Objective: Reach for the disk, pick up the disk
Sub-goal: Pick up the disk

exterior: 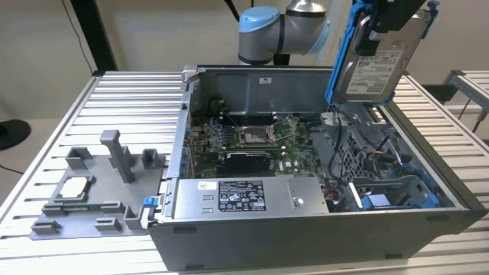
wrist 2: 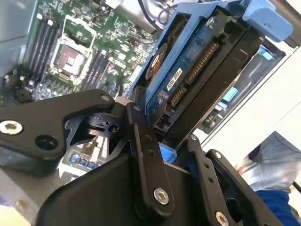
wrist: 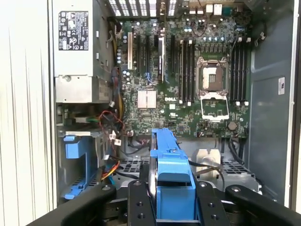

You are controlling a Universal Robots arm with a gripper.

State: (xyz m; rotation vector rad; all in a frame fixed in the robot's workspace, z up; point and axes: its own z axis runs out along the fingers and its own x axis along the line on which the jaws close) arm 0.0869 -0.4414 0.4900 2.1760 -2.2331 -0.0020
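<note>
Gripper [wrist 2: 162, 136]: fingers clamped on the disk [exterior: 376, 66] (blue carrier rails).
Progress: disk lifted above the open computer case [exterior: 306, 240]; pick-up appears done.

The silver-grey, blue-railed disk [exterior: 376, 63] runs off the exterior view's top edge above the open grey computer case [exterior: 306, 229] (black tool [exterior: 397, 17] likewise cropped).
</note>
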